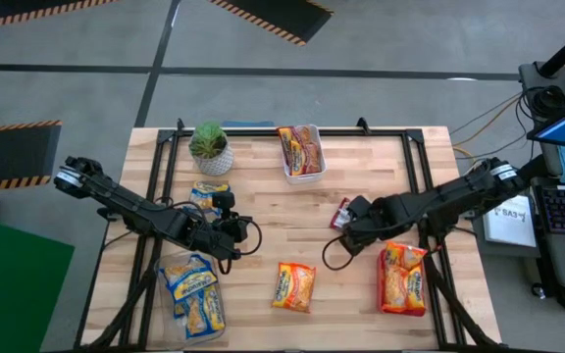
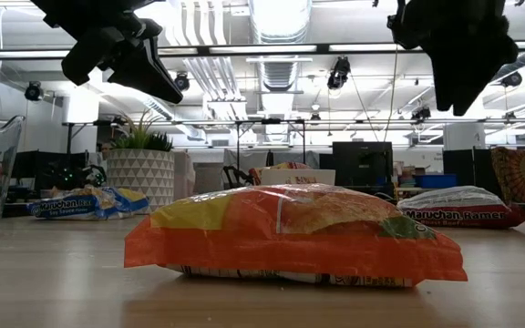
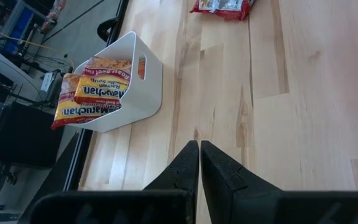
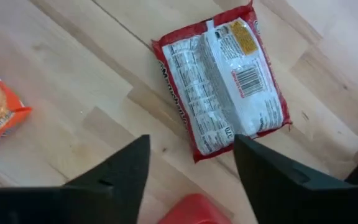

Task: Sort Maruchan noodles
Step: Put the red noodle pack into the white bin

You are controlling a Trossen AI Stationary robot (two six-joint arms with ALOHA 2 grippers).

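Red packet [image 4: 224,81]: flat on worktop [image 1: 263,196], label down, near white bin [image 1: 300,152] | Right gripper [image 1: 349,227]: above red packet, fingers apart, empty | Left gripper [image 1: 231,239]: across worktop from bin, fingers together, empty | Orange packet [image 1: 293,286]: loose, well apart from bin | Plant [image 1: 210,147]: beside bin

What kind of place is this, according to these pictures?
Probably a robotics lab or workshop, not a home. The wooden table stands on a concrete floor with hazard-striped mats, exposed ceiling ducts run overhead, and monitors and desks fill the room behind.
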